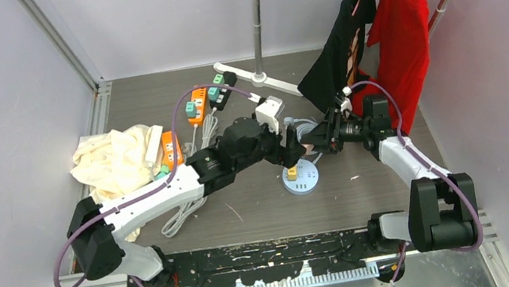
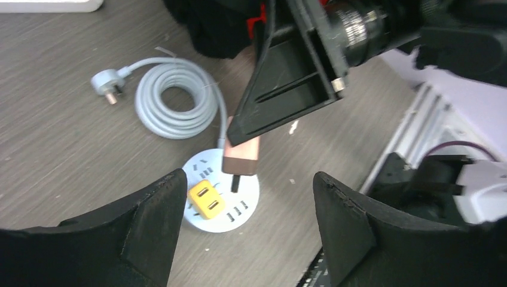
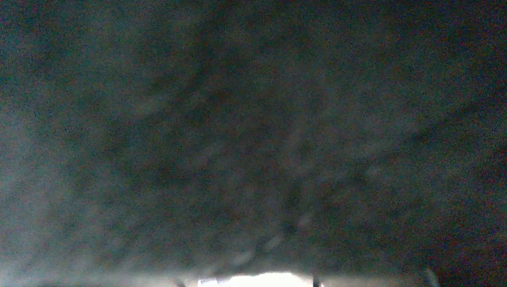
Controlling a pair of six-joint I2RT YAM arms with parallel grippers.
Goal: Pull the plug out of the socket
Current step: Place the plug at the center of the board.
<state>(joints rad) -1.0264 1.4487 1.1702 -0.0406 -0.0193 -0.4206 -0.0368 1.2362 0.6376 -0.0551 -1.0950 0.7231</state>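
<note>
Between the tips of my right pincer sits the copper-coloured plug, clamped by its upper end so that my left pincer can take it over. Directly beneath it lies the round white socket. A dark prong shows under the plug's body, so I judge it raised at least most of the way, though I cannot tell whether the prong's tip is clear of the slot. Just to one side of that grip, a yellow plug sits fully seated in the same socket. My left pincer hangs above the socket with its jaws spread wide and nothing between them. It is probably closing in on the copper-coloured plug to take hold of its body. Beyond my right pincer lies one coiled white cable running to the socket, its own white plug loose on the bench. My right wrist camera shows only dark blur.
</note>
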